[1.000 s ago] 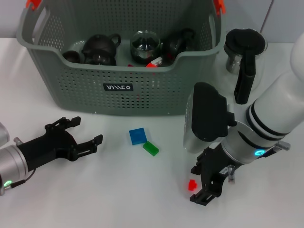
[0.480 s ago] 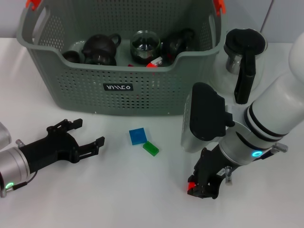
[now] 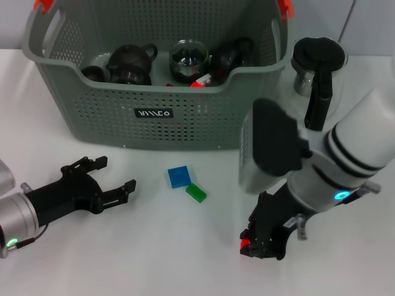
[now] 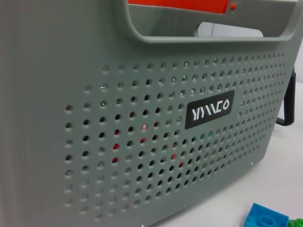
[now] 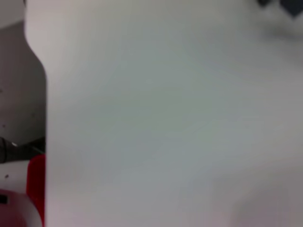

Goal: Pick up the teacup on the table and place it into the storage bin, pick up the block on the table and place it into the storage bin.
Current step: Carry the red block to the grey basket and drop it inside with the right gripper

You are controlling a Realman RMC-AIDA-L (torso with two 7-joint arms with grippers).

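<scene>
The grey-green storage bin stands at the back of the white table and fills the left wrist view. It holds dark teapots, a glass cup and a small dark cup. No teacup shows on the table. A blue block and a green block lie in front of the bin. My right gripper is down at the table with its fingers closed on a small red block. My left gripper is open and empty, left of the blue block.
A clear glass pitcher with a black handle stands right of the bin, just behind my right arm. The blue block also shows in the left wrist view. The right wrist view shows bare table and a red patch.
My right gripper moved left onto the red block and closed its fingers on it. My left gripper barely shifted.
</scene>
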